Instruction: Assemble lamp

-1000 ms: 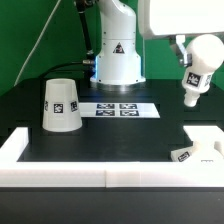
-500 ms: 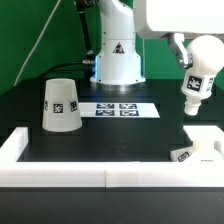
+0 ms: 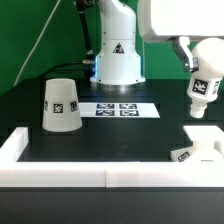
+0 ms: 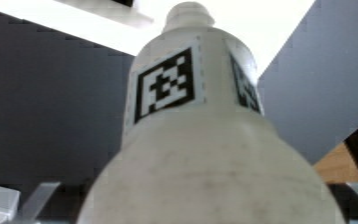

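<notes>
White bulb [image 4: 194,130] fills wrist view; only exterior view shows shade [image 3: 62,105].

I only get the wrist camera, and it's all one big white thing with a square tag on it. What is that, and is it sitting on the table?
Observer: That's the bulb. It isn't on the table; the gripper holds it up in the air.
Operator: What's under it?
Observer: The flat base, at the exterior view's right. The bulb hangs over it, with a gap showing between them.
Operator: Where's the shade?
Observer: The shade stands wide end down on the table at the exterior view's left, well apart from the bulb.
</notes>
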Motion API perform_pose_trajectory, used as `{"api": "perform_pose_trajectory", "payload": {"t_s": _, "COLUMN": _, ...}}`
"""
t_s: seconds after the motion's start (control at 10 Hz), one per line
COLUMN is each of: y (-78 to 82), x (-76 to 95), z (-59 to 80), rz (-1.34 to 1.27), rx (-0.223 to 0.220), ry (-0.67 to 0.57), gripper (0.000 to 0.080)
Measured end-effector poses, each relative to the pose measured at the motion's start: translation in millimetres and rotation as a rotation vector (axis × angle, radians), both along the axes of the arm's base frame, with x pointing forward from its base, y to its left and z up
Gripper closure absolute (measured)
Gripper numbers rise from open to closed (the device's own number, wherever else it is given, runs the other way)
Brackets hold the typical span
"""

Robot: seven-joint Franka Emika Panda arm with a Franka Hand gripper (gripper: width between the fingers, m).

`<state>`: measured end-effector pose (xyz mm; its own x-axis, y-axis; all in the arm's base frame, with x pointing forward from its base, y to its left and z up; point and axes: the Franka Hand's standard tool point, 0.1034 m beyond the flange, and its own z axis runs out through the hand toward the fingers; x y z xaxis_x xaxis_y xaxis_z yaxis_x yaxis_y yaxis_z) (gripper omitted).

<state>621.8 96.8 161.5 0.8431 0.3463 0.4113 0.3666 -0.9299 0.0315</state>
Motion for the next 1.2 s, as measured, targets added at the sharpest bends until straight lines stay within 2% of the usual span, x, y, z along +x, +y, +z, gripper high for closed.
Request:
{"api": "perform_pose_trajectory", "payload": {"t_s": 0.2, "y": 6.8, "x": 6.9, "z": -4.9, "rz": -0.016, "rx": 0.017, "ry": 0.029, "gripper": 0.0222}}
{"api": "perform_pose_trajectory", "payload": {"t_s": 0.5, "y": -0.3, "x": 14.8, "z": -10.3, "rz": -0.035, "rx": 0.024, "ry": 0.024, "gripper": 0.0222}}
{"api": "perform_pose_trajectory", "payload": {"t_s": 1.2, "y": 5.2, "x": 5.2, "z": -20.9, "rz": -0.033, "rx": 0.023, "ry": 0.026, "gripper": 0.0222}}
